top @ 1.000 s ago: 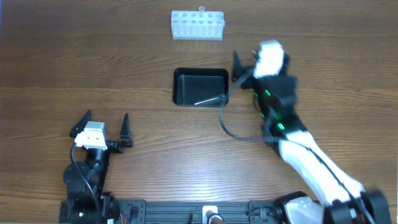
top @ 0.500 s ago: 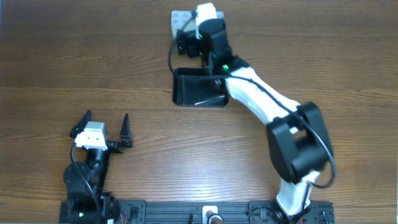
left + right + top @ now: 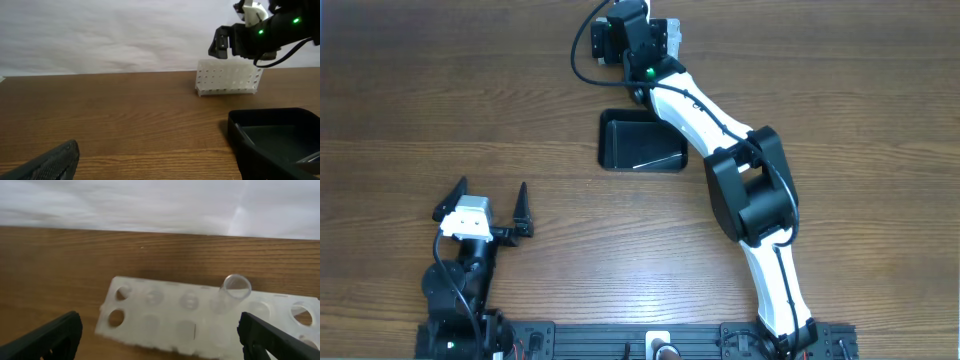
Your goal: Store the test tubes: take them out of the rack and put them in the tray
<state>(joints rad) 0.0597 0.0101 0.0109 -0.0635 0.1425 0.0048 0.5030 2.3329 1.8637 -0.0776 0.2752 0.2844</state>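
Observation:
The white test tube rack [image 3: 165,315] stands at the table's far edge, with one clear test tube [image 3: 234,293] upright in a back-row hole. My right gripper [image 3: 160,324] hovers open over the rack, one finger [image 3: 50,337] on each side, touching nothing. From above, that gripper [image 3: 612,38] covers most of the rack [image 3: 666,34]. The left wrist view has the rack [image 3: 228,77] with the right gripper [image 3: 239,41] just above it. A black tray [image 3: 620,135] nearer me holds one tube [image 3: 656,160] lying flat. My left gripper [image 3: 490,205] rests open near its base.
The right arm stretches diagonally over the tray's right side. The black tray [image 3: 272,132] sits between the rack and the arms' bases. Bare wooden table spreads to the left and right of the tray.
The right arm swung from right of the tray up and left until its gripper came over the rack. The left arm stayed put.

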